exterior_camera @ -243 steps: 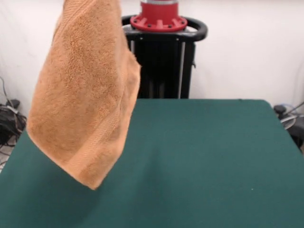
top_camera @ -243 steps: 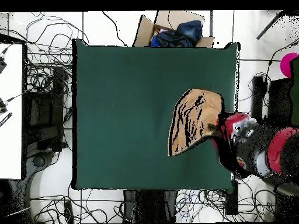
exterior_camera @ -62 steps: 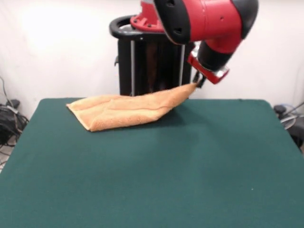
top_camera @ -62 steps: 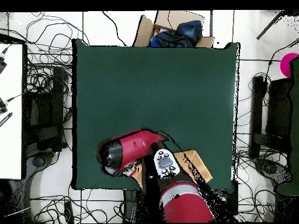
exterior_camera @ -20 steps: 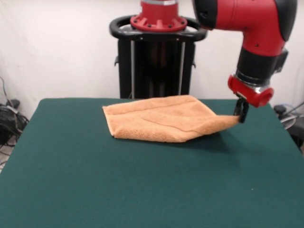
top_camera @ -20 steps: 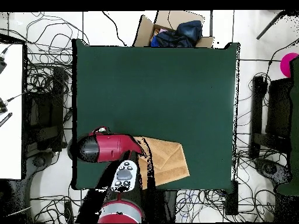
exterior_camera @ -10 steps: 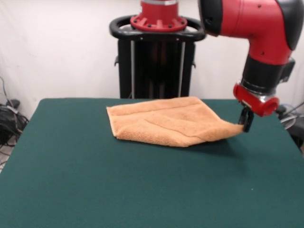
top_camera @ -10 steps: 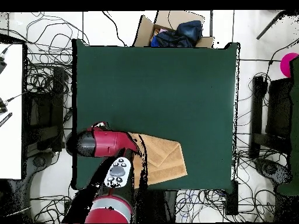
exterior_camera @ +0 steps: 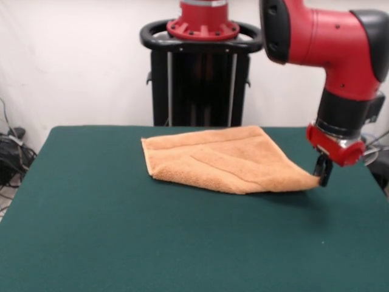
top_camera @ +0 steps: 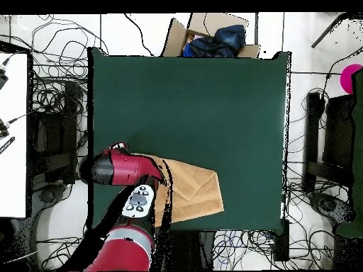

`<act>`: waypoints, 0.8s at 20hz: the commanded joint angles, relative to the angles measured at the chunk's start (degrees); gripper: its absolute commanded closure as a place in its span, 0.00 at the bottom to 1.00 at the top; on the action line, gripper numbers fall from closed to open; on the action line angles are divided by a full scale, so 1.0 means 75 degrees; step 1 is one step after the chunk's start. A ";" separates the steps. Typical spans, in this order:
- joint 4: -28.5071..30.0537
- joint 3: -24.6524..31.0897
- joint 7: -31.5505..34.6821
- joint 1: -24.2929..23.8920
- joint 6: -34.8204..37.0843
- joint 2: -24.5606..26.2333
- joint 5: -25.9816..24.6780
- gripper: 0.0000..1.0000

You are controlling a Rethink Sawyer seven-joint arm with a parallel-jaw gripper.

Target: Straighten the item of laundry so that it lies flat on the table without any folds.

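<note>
The orange-tan towel (exterior_camera: pixel 222 159) lies folded over on the dark green table (exterior_camera: pixel 152 237), near the far edge by the pedestal. A fold line crosses its top layer. My gripper (exterior_camera: pixel 323 171) is at the towel's right corner, shut on that corner and holding it just above the table. The towel stretches toward the gripper in a point. In the overhead view the towel (top_camera: pixel 197 190) shows to the right of my red arm, which hides the gripper and the held corner. No white label shows.
The robot's black pedestal (exterior_camera: pixel 200 73) stands behind the towel. An open cardboard box with dark cloth (top_camera: pixel 213 39) sits beyond the table's other side. Cables lie on the floor around the table (top_camera: pixel 191 106).
My gripper has moved to the right and a little lower with the towel's corner. The whole towel slid right and stretched out flatter.
</note>
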 commanded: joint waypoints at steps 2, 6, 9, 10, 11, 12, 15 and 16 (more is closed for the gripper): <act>-0.0808 -0.0164 0.1585 0.0327 -0.0591 0.0477 0.0947 1.00; -0.0849 -0.0123 0.1406 0.0329 -0.0563 0.0547 0.1028 1.00; -0.0841 -0.0062 0.1304 0.0296 -0.0563 0.0552 0.1059 1.00; -0.0863 -0.0045 0.1266 0.0296 -0.0481 0.0560 0.1061 1.00; -0.0884 -0.0020 0.1239 0.0287 -0.0497 0.0575 0.1062 1.00; -0.0986 -0.0020 0.1211 0.0306 -0.0485 0.0651 0.1073 1.00; -0.1023 0.0153 0.1071 0.0219 -0.0520 0.0672 0.1010 1.00; -0.1035 0.0298 0.0964 0.0130 -0.0598 0.0695 0.0946 1.00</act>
